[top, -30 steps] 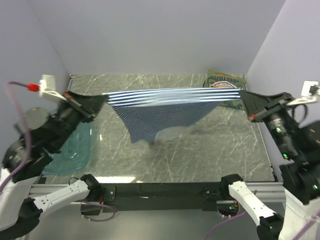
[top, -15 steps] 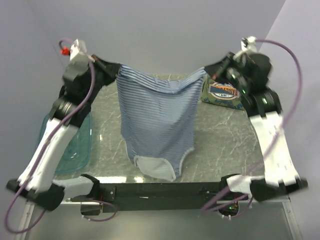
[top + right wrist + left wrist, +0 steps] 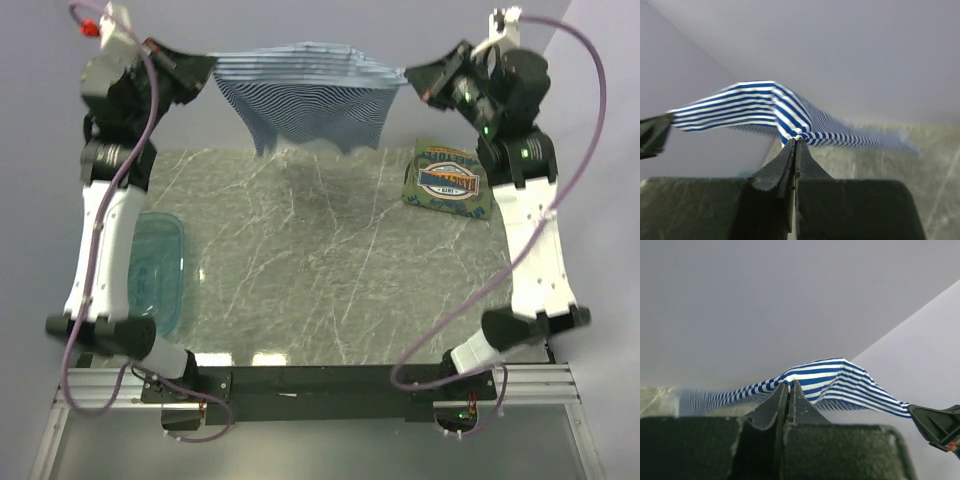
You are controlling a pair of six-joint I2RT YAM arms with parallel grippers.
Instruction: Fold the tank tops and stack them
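From the top camera, both arms are raised high toward the back wall. The left tool (image 3: 205,72) and the right tool (image 3: 410,78) each pinch one end of the navy-and-white striped tank top (image 3: 310,95). The garment hangs in the air between them, well above the desk (image 3: 330,270), stretched sideways with its loose lower edge drooping in waves. Holding it by two opposite points and pulling them apart probably serves to spread the cloth flat, so it can be laid down without wrinkles before folding. The olive-green tank top (image 3: 450,182), oval graphic facing up, lies as a compact bundle at the desk's far right, below the right arm; it looks folded already and may be the base of the stack. A translucent teal plastic tub (image 3: 160,270) sits at the left edge, near the left arm.

In the left wrist view, the left tool (image 3: 788,384) has its fingers pressed together on a bunched fold of the striped tank top (image 3: 835,377), which runs off toward the dark tip of the right tool (image 3: 940,425) at the lower right.

In the right wrist view, the right tool (image 3: 796,140) is likewise clamped tight on a gathered piece of the striped tank top (image 3: 755,107). The cloth arcs away to the left tool (image 3: 652,134) at the left edge, with the marbled desk (image 3: 920,165) far below.
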